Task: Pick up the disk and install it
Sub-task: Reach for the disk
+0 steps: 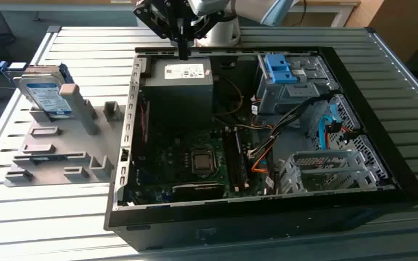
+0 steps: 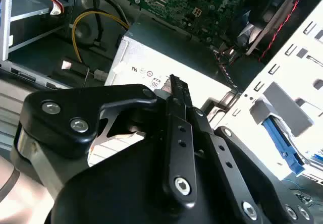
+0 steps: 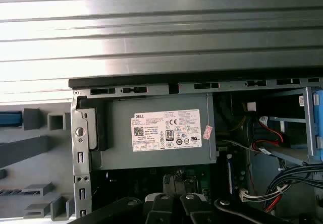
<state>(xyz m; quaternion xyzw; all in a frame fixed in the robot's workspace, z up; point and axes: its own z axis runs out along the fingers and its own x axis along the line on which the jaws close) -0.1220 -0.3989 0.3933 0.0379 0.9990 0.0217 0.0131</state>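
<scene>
Standing in the grey fixture (image 1: 53,149) at nine o'clock of the case (image 1: 231,228), the disk (image 1: 43,98) is untouched; farther back, at twelve o'clock, the gripper (image 1: 183,53) hangs closed and empty. Pickup looks unstarted: it calls for reaching across, jaws opened.

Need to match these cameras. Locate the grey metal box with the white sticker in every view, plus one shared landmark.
Exterior view: grey metal box at the case's far end, below the gripper.
Second wrist view: the box lies just beyond the gripper.
First wrist view: the box sits mid-picture, sticker facing the camera.
Shared landmark: its white sticker.
</scene>
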